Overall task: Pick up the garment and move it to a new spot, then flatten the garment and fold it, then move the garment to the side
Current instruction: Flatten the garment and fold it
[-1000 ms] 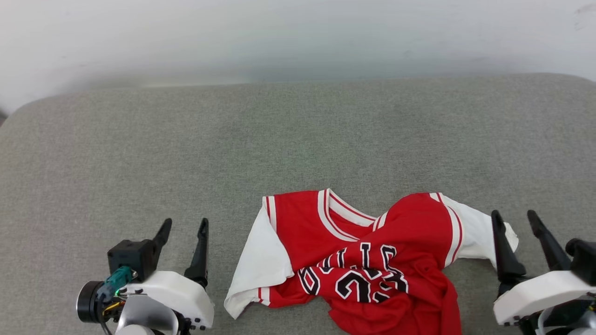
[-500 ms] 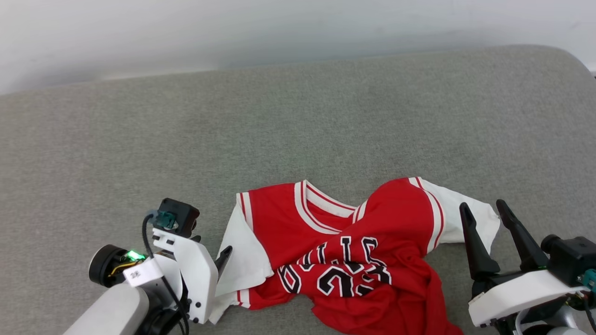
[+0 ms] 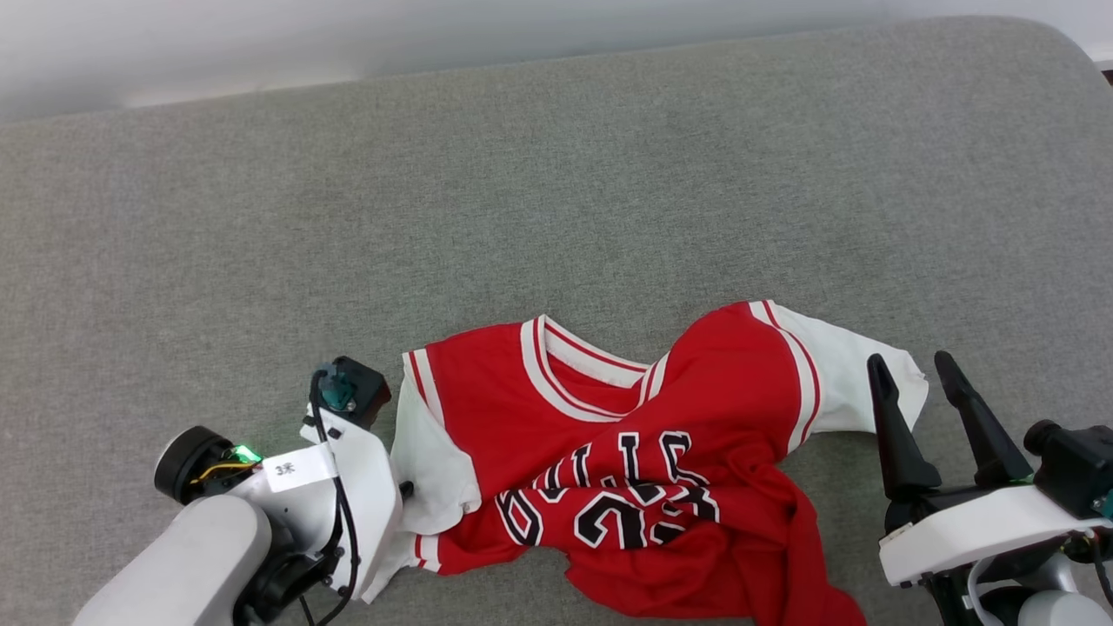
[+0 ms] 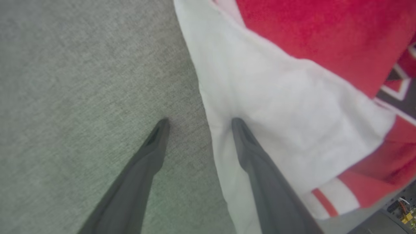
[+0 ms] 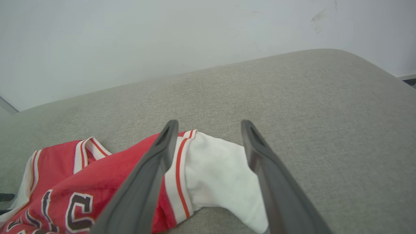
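The garment lies crumpled at the lower centre of the head view on the grey cushion. The left gripper has its fingers apart astride the edge of the white sleeve, one tip on cloth and one on cushion. It should press down and close there to pinch the sleeve fully. The right gripper, at lower right, is also spread and holds nothing, and it should take the other sleeve so that the shirt lifts evenly.

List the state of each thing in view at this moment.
red jersey, crumpled and unfolded, chest lettering up, lying on the grey upholstered surface.
left gripper, open, one finger on the jersey's white sleeve, the other on the surface.
right gripper, open, holding nothing, by the other white sleeve.
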### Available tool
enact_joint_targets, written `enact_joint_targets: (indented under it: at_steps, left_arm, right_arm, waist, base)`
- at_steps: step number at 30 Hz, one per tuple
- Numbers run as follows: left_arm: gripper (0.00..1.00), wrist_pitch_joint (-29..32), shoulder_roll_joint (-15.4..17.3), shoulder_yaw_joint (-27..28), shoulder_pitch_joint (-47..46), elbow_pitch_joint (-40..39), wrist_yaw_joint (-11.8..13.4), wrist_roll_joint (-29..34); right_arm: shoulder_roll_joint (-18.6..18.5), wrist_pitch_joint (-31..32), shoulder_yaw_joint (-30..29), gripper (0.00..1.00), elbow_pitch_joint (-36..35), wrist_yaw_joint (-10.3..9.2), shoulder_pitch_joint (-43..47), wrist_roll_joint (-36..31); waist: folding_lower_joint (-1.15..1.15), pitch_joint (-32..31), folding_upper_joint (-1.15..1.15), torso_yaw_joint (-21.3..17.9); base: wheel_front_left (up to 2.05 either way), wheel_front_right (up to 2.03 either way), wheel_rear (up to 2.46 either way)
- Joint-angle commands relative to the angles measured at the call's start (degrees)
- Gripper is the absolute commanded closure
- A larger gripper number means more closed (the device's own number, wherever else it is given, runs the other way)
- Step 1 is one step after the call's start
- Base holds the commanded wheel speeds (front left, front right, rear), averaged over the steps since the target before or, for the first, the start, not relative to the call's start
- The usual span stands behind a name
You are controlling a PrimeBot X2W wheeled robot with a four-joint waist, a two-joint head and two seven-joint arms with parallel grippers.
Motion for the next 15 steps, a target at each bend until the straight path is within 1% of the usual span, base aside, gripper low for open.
enact_joint_targets:
  at_steps: [1,2,3,4,7,10,13,15]
  left_arm:
    - [0.20,2.3,-0.9,-3.4,3.3,2.2,-0.9,-0.4]
    - [0.56,2.7,-1.1,-4.2,3.0,2.3,-1.3,0.4]
    - [0.75,2.7,-1.5,-4.6,3.0,2.4,-1.4,0.5]
    - [1.00,2.5,-2.1,-4.9,3.0,2.6,-1.4,0.5]
    - [1.00,1.1,-2.6,-5.4,2.9,3.3,-1.6,1.3]
    - [1.00,-1.5,-3.4,-4.8,2.6,3.7,-0.8,2.2]
    - [1.00,-5.1,-4.2,-3.3,2.1,3.7,0.8,2.9]
    - [1.00,-8.7,-4.4,-1.7,1.8,3.2,2.4,3.7]
  right_arm:
    - [0.3,-0.4,-0.1,0.00,0.1,-0.02,-0.8,0.4]
    - [0.3,-0.3,-0.3,0.00,0.2,-0.02,-1.1,0.5]
    - [0.3,-0.4,-0.6,0.00,0.2,-0.02,-1.2,0.6]
    - [0.3,-0.4,-0.7,0.00,0.4,-0.02,-1.3,0.7]
    - [0.3,-0.2,-1.4,0.00,0.6,-0.02,-1.4,0.8]
    - [0.3,0.1,-2.5,0.00,0.9,-0.02,-1.3,1.0]
    - [0.3,0.6,-3.3,0.00,1.0,-0.02,-1.4,1.3]
    - [-0.3,0.8,-4.4,0.00,1.4,-0.02,-1.6,2.0]
  waist:
    - [0.00,0.1,0.00,0.1]
    - [0.00,0.2,0.00,0.1]
    - [0.00,0.2,0.00,0.1]
    - [0.00,0.1,0.00,0.2]
    - [0.00,-0.5,0.00,0.3]
    - [0.00,-1.3,0.00,0.7]
    - [0.00,-2.1,0.00,1.1]
    - [0.00,-2.7,0.00,1.5]
  base:
    - [0.00,0.00,0.00]
    - [0.00,0.00,0.00]
    - [0.00,0.00,0.00]
    - [0.00,0.00,0.00]
    - [0.00,0.00,0.00]
    - [0.00,0.00,0.00]
    - [0.00,0.00,0.00]
    - [0.00,0.00,0.00]
